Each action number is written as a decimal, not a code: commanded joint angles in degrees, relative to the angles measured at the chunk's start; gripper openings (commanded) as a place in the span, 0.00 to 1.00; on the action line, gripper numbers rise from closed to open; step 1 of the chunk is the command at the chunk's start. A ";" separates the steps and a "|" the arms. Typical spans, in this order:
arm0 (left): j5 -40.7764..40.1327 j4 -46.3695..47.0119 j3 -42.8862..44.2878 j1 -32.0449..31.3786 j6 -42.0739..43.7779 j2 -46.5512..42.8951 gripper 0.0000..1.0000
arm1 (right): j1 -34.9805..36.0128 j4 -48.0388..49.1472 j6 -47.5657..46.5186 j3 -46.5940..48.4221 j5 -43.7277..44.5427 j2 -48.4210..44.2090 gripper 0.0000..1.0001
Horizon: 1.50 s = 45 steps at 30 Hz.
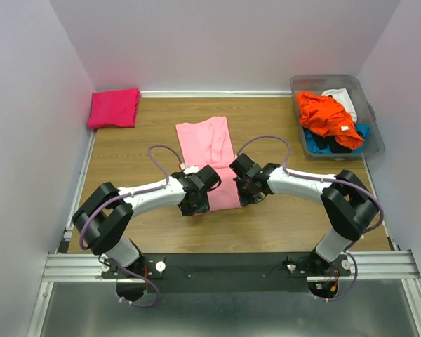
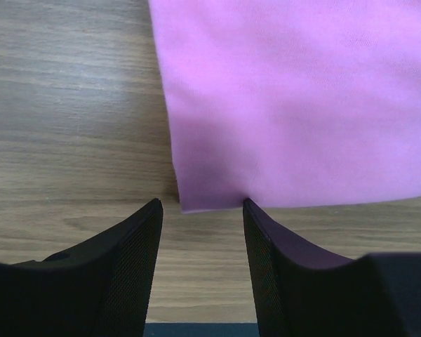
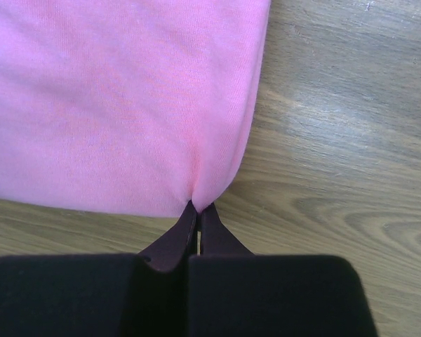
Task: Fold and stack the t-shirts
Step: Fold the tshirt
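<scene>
Found light pink t-shirt [image 1: 207, 147] laid flat as a long narrow panel at the middle of the table [image 1: 126, 161], running from the near edge toward the far edge on a slight slant. Saw both arms reaching in to its near end, one at each near corner. Noted left fingers [image 1: 198, 207] parted a moderate way, tips low over the wood, straddling the near left corner of the cloth, with nothing clamped between them. Noted right fingers [image 3: 196, 210] pressed fully together on the hem at the near right corner, pinching the cloth into a small crease. Logged hot-pink t-shirt [image 1: 114, 108] folded into a neat square at the far left corner of the table, well apart from the light pink one. Logged clear bin [image 1: 330, 78] at the far right corner, holding a loose heap: orange t-shirt [image 1: 325, 114] on top, white t-shirt [image 1: 342, 98] just behind it toward the far side, blue t-shirt [image 1: 363, 130] and black t-shirt [image 1: 330, 145] showing underneath at the near side. Could not tell how the heaped ones were bunched lower down.
</scene>
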 commanded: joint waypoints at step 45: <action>21.42 -11.26 3.72 7.49 24.95 -18.25 0.00 | -2.84 -34.93 -8.77 17.53 0.78 -7.42 0.01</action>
